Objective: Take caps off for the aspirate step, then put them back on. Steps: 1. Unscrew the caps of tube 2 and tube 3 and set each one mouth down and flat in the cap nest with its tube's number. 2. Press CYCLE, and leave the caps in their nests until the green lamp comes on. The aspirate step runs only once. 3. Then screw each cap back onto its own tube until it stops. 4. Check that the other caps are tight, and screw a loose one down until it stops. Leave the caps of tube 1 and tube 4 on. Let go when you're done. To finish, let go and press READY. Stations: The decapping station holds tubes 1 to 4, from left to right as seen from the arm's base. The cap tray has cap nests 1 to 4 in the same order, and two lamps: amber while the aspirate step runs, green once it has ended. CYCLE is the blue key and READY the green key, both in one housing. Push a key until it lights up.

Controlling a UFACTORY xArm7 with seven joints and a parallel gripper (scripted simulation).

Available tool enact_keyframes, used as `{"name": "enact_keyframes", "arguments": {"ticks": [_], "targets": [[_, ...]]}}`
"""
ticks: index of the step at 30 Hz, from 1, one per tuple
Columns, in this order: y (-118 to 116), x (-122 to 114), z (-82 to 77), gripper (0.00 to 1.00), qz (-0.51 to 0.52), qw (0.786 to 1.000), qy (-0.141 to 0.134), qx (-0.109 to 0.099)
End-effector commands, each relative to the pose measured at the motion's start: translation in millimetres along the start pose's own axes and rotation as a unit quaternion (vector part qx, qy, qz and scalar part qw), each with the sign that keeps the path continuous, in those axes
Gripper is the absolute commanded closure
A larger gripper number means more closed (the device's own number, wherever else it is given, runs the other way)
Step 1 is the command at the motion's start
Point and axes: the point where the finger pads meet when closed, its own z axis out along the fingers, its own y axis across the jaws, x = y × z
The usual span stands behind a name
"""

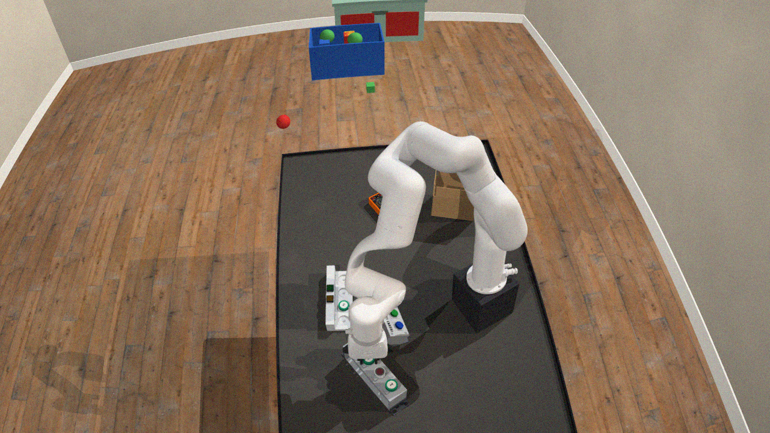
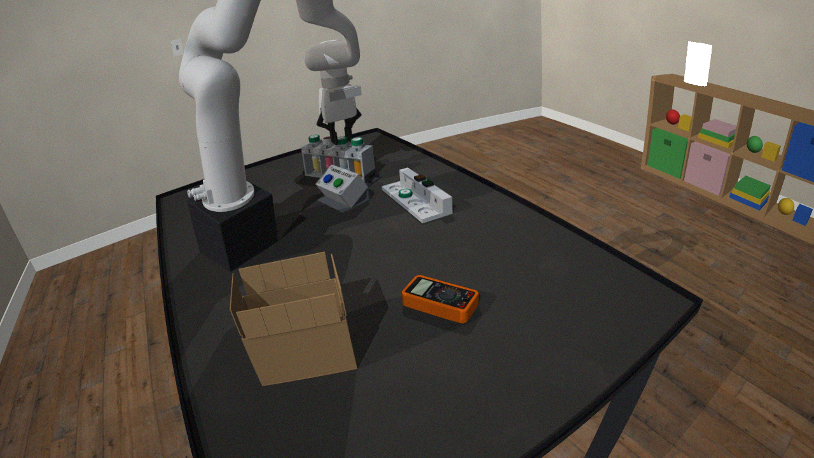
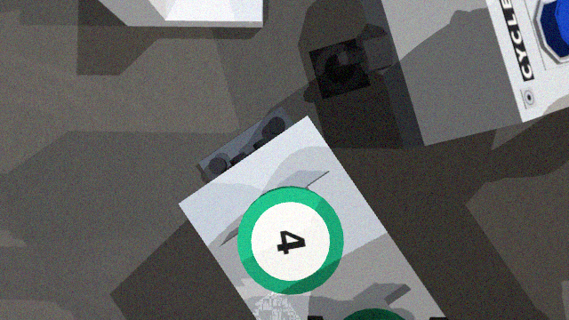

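Note:
The decapping station (image 2: 336, 156) stands at the table's far side with green caps on tube 1 (image 2: 313, 138), tube 3 (image 2: 341, 140) and tube 4 (image 2: 357, 140). Tube 2 (image 1: 379, 371) stands open. My gripper (image 2: 339, 134) points straight down over the station and is shut on the cap of tube 3. The wrist view shows cap 4 (image 3: 290, 240) and only an edge of cap 3 (image 3: 371, 315). One green cap (image 2: 405, 193) lies in a nest of the cap tray (image 2: 417, 195); I cannot read the nest's number. Both tray lamps (image 2: 423, 180) look dark.
The key housing (image 2: 341, 186) with the blue CYCLE key (image 2: 327, 178) and the green READY key (image 2: 338, 182) sits just in front of the station. An open cardboard box (image 2: 292, 319) and an orange multimeter (image 2: 439, 298) lie nearer the front.

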Motion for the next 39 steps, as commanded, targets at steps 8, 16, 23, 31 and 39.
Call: {"name": "enact_keyframes", "arguments": {"ticks": [8, 16, 23, 31, 39], "targets": [[-1.3, -0.7, -1.4, 1.00, -0.284, 0.959, -0.004, -0.001], [-1.3, -0.7, -1.6, 1.00, -0.424, 0.906, -0.004, -0.001], [-1.3, -0.7, -1.8, 1.00, -0.574, 0.819, -0.004, 0.000], [-1.3, -0.7, -1.9, 1.00, -0.643, 0.766, -0.004, 0.000], [-1.3, -0.7, -1.9, 0.54, -0.643, 0.766, -0.004, 0.000]]}}
